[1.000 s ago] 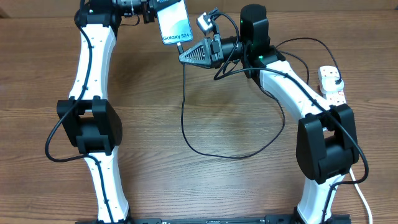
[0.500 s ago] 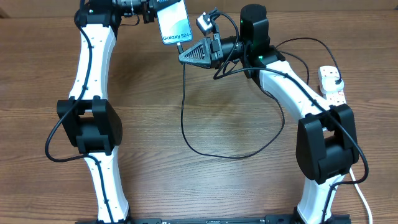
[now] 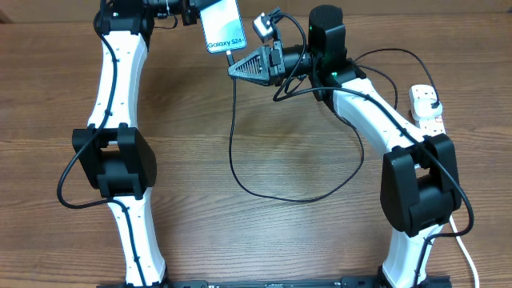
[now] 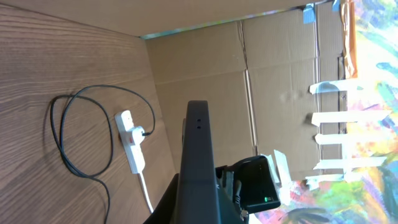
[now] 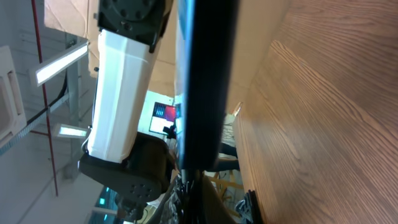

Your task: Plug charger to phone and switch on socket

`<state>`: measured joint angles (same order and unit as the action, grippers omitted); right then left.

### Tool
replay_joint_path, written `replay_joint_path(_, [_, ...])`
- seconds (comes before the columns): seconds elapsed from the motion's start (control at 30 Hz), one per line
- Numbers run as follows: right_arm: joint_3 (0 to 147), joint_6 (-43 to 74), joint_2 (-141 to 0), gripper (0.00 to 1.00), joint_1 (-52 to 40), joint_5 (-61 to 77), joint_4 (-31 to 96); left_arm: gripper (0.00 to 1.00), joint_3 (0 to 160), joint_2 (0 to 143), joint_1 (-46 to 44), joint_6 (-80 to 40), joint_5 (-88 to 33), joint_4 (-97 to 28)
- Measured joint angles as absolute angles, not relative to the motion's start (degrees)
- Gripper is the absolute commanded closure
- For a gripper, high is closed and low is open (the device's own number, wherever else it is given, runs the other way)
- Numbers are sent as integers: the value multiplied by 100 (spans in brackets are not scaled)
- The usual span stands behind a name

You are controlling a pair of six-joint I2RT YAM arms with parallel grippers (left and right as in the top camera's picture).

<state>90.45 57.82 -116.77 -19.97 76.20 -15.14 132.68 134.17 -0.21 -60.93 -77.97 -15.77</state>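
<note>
The phone (image 3: 222,30), its cyan screen facing up, hangs above the table's far edge with my left gripper (image 3: 194,13) shut on its upper end. My right gripper (image 3: 234,67) is shut on the connector tip of the charger (image 3: 232,144), right at the phone's lower edge; whether the tip sits in the port is hidden. The black cable loops down across the table and back up to its plug (image 3: 433,106) in the socket (image 3: 422,96) at the right. In the left wrist view the phone (image 4: 199,162) shows edge-on, with the socket (image 4: 132,149) beyond it.
The cable's slack loop (image 3: 296,200) lies across the middle of the wooden table (image 3: 240,240). A thick white cord (image 3: 466,256) runs from the socket toward the near right edge. Cardboard walls (image 4: 205,68) stand behind the table.
The phone and both grippers have shifted slightly toward the far edge and left; the cable's upper run followed. Both grips are unchanged.
</note>
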Motion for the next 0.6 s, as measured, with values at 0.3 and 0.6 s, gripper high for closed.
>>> replay_joint_path(0.3, [9045, 6088, -11677, 96, -1997, 7599, -1806, 96, 13268, 13417, 14, -6206, -7797, -1509])
replay_joint_path(0.6, [9045, 6261, -11677, 96, -1999, 7520, -1833, 96, 13268, 13417, 30, -6316, -7780, -1431])
